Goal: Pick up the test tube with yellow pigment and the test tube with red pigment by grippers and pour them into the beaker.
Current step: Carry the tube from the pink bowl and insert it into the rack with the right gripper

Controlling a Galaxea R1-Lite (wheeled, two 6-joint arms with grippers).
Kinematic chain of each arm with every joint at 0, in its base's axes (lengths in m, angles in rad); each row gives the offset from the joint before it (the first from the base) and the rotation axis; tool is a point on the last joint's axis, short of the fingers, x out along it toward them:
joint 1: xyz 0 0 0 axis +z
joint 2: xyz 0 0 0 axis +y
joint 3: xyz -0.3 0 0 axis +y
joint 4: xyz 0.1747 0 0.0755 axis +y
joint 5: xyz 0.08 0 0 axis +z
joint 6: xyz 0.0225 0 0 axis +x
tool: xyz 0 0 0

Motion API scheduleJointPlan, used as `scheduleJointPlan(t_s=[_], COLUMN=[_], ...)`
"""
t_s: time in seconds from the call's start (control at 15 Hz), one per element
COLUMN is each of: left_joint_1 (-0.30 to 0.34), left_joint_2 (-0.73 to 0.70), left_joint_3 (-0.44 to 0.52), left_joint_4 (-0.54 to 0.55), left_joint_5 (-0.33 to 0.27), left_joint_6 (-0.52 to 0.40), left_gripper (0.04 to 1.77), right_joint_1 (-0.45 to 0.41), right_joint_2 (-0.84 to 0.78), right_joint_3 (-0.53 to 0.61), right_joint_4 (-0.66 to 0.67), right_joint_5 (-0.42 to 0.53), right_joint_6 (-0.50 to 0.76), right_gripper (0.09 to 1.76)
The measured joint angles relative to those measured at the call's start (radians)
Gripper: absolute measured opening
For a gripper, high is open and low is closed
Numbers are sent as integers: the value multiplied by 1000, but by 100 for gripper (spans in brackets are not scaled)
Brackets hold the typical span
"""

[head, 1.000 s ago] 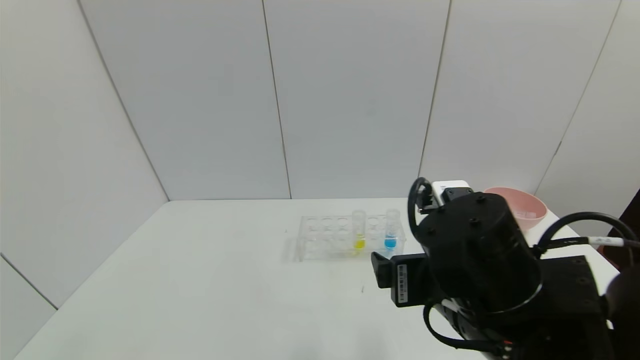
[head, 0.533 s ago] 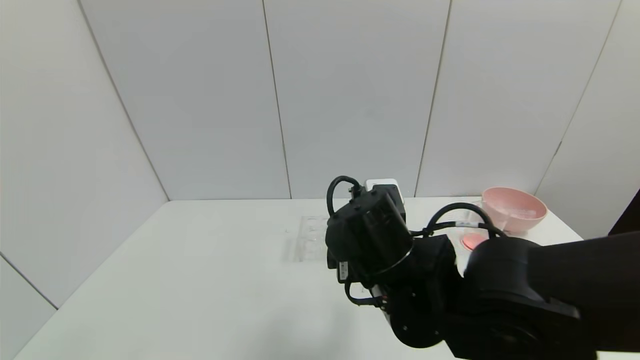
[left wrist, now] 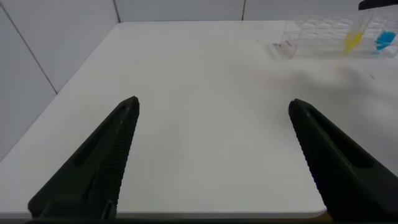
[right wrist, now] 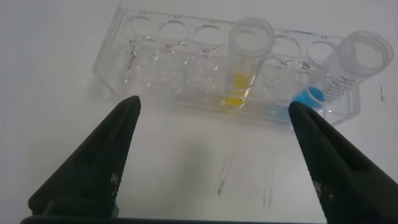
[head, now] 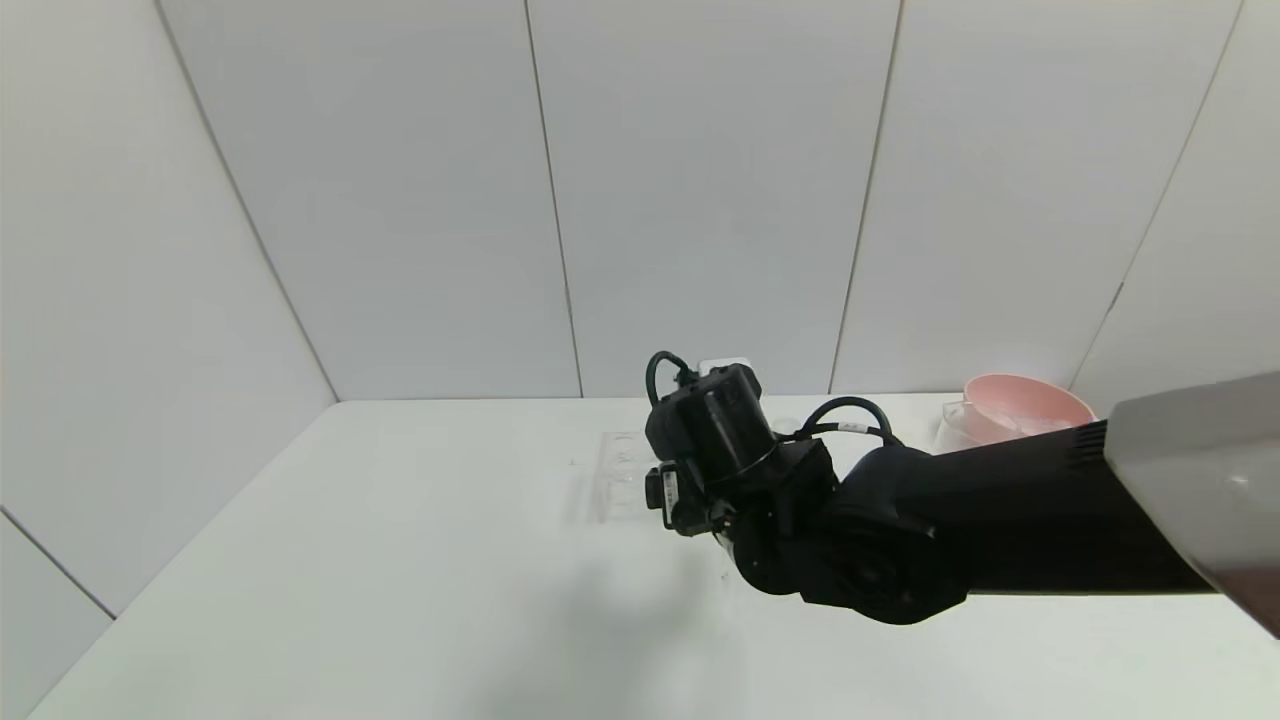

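Facing the rack (right wrist: 224,74), right gripper (right wrist: 214,155) gapes.

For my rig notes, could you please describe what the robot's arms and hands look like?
The right arm is matte black with a grey upper section, a bulky cylindrical wrist, looping black cables and a small white label. The right hand and left hand each have two black, wedge-shaped fingers with ribbed inner faces.

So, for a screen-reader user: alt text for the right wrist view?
The right gripper, open, hovers over a clear rack holding the test tube with yellow pigment and a blue-bottomed tube on a white table.
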Motion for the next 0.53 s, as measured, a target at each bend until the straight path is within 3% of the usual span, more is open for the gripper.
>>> scheduleJointPlan(t_s=[0.27,0.53], left_joint_1=[0,0], left_joint_2=[0,0], left_joint_3=[0,0], left_joint_4=[0,0], left_joint_5=[0,0], left_joint_6=[0,0], left_gripper=[172,172], right_joint_1=[-44,-74], right_joint_2=[64,114], right_joint_3=[-12,-51], right_joint_4=[-152,-166], right_joint_5=[6,9], right_joint_6=[-108,-120], right_gripper=[170,171])
